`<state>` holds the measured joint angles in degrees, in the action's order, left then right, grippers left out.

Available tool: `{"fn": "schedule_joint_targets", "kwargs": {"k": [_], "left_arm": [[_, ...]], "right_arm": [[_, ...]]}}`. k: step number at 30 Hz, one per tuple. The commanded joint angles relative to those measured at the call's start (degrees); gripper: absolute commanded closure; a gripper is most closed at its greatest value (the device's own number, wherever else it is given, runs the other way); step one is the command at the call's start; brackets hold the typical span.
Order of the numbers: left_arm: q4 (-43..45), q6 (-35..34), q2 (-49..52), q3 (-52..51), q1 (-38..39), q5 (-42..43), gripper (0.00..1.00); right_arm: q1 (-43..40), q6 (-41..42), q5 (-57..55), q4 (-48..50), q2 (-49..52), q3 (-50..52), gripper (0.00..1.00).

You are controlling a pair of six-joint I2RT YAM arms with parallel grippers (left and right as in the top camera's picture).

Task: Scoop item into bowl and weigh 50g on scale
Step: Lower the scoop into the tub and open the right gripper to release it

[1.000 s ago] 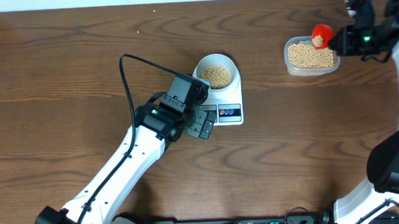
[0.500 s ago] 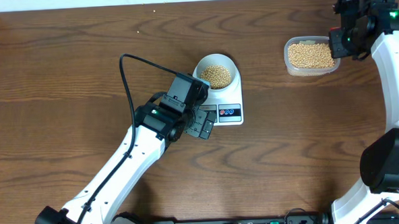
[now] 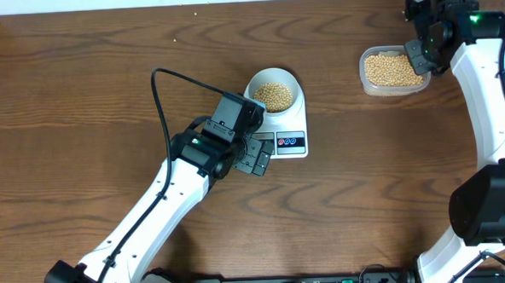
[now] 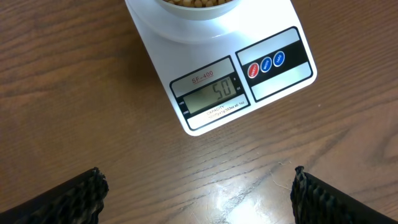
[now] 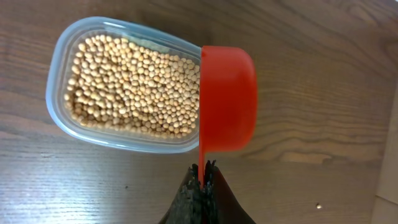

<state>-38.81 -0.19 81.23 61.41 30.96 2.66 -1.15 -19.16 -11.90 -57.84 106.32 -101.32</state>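
Tan beans [image 3: 273,95] heaped in bowl [image 3: 289,78] on scale [image 3: 291,142], display says 50. Loose, rolly: I'd lift bowl by rim, level. Left jaws wide open, empty; right jaws clamp red scoop [image 5: 227,98] at tub [image 5: 55,87] edge.

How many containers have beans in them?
2: the white bowl on the scale, and the clear tub at the table's far right. The red scoop's inside is hidden.
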Motion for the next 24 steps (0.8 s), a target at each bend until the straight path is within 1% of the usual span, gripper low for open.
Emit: {"fn": "schedule_joint_targets", "kwargs": {"k": [1,4,5,7,9,12,13,15,17,18,22,24], "left_arm": [[-0.2,-0.3,0.5,-0.3,-0.2,-0.1,0.04],[-0.2,-0.3,0.5,-0.3,-0.2,-0.1,0.04],[-0.2,-0.3,0.5,-0.3,-0.2,-0.1,0.04],[-0.2,-0.3,0.5,-0.3,-0.2,-0.1,0.04],[-0.2,-0.3,0.5,-0.3,-0.2,-0.1,0.04],[-0.2,-0.3,0.5,-0.3,-0.2,-0.1,0.04],[-0.2,-0.3,0.5,-0.3,-0.2,-0.1,0.04],[-0.2,-0.3,0.5,-0.3,-0.2,-0.1,0.04],[-0.2,-0.3,0.5,-0.3,-0.2,-0.1,0.04],[-0.2,-0.3,0.5,-0.3,-0.2,-0.1,0.04],[-0.2,-0.3,0.5,-0.3,-0.2,-0.1,0.04],[-0.2,-0.3,0.5,-0.3,-0.2,-0.1,0.04]], "right_arm": [[-0.7,8.9,9.2,0.0,-1.1,-1.0,0.99],[-2.1,20.7,20.3,0.2,-1.1,-0.7,0.99],[-2.6,26.9,22.7,0.5,-1.1,-0.2,0.99],[-2.9,35.0,22.6,0.5,-1.1,0.2,0.99],[-2.9,49.6,22.6,1.6,-1.1,2.0,0.98],[-2.6,61.3,22.6,3.5,-1.1,5.1,0.95],[-2.5,66.4,22.6,3.5,-1.1,6.6,0.94],[-2.4,73.3,23.3,3.5,-1.1,8.8,0.94],[-1.8,77.0,23.3,5.0,-1.1,11.5,0.93],[-1.6,77.0,23.3,5.9,-1.1,12.2,0.9],[-1.0,77.5,23.4,9.4,-1.1,12.7,0.73],[-0.9,77.5,24.9,11.9,-1.1,12.7,0.47]]}}
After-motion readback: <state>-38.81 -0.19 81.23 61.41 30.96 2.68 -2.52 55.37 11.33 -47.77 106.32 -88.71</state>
